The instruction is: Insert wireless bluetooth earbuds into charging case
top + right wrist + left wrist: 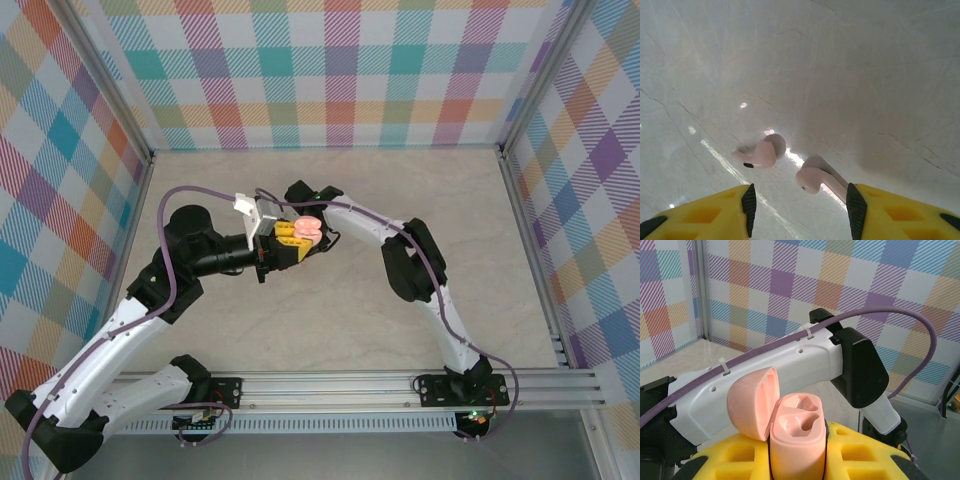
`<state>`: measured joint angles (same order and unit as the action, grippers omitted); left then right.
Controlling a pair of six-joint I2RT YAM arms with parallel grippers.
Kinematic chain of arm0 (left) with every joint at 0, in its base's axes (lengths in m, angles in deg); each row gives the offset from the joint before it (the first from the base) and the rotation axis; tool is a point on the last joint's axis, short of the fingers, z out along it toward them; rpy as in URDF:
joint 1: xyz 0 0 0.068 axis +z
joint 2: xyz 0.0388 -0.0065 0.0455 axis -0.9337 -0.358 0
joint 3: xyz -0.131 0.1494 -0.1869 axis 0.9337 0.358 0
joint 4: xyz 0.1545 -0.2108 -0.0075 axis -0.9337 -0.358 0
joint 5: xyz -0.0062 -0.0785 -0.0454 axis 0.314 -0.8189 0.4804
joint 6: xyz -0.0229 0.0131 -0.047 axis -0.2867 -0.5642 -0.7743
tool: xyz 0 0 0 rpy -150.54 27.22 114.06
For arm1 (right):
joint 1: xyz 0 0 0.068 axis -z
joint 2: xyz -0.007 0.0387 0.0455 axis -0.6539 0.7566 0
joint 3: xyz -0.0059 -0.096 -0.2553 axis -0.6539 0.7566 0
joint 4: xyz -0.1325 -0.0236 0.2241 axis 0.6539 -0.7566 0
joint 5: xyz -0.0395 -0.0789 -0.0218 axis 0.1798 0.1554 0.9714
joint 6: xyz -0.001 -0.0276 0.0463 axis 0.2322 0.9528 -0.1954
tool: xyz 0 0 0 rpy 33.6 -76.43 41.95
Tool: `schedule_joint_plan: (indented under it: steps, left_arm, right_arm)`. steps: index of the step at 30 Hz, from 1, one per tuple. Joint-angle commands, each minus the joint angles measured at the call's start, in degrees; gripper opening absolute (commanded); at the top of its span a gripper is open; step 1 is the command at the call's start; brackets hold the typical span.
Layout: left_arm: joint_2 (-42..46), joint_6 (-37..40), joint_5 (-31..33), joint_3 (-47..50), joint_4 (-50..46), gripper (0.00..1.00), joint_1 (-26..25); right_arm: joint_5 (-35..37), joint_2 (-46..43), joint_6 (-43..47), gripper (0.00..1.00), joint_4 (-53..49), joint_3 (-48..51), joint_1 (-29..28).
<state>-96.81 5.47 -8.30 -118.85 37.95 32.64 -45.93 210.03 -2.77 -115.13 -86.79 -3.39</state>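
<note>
My left gripper (797, 460) is shut on the body of a pale pink charging case (799, 437), which stands upright between the yellow fingers. Its lid (752, 402) is swung open to the left, and both sockets are empty. From above, the case (308, 229) hangs over the middle of the table. Two pale pink earbuds lie on the table under my right gripper (800, 202), whose jaws stand open. One earbud (815, 179) sits between the fingers with its stem against the right pad (856, 210). The other earbud (762, 152) lies just ahead of the left finger.
The right arm (350, 222) reaches in from the right and crosses close behind the case (790, 370). The pale marble-look tabletop (330, 330) is walled by checked panels on three sides, with a metal rail (400, 385) along the near edge.
</note>
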Motion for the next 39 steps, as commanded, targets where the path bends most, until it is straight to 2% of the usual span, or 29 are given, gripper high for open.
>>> schedule_joint_plan:
  steps: [1, 13, 18, 25, 39]
  left_arm:
    - [0.97, -0.15, 0.2, 0.47, -0.32, 0.13, -0.09]
    - [0.9, 0.12, 0.45, 0.64, -0.58, 0.13, -0.07]
    - [0.87, 0.24, 0.63, 0.6, -0.56, 0.13, -0.08]
    - [0.69, 0.19, 0.62, 0.71, -0.64, 0.13, -0.09]
    - [0.49, -0.03, 0.47, 1.08, -0.14, 0.13, -0.09]
  right_arm:
    - [2.57, 2.0, 2.37, 0.51, -3.07, -3.02, -0.77]
    - [7.08, 5.29, 3.37, 0.48, -5.67, -5.06, -2.31]
    - [11.89, 5.84, 2.12, 0.37, -6.37, -4.81, -2.51]
    - [16.19, 5.11, 0.16, 0.32, -6.29, -3.1, -2.2]
    - [19.06, -2.68, -9.2, 0.33, -3.35, 9.7, 4.77]
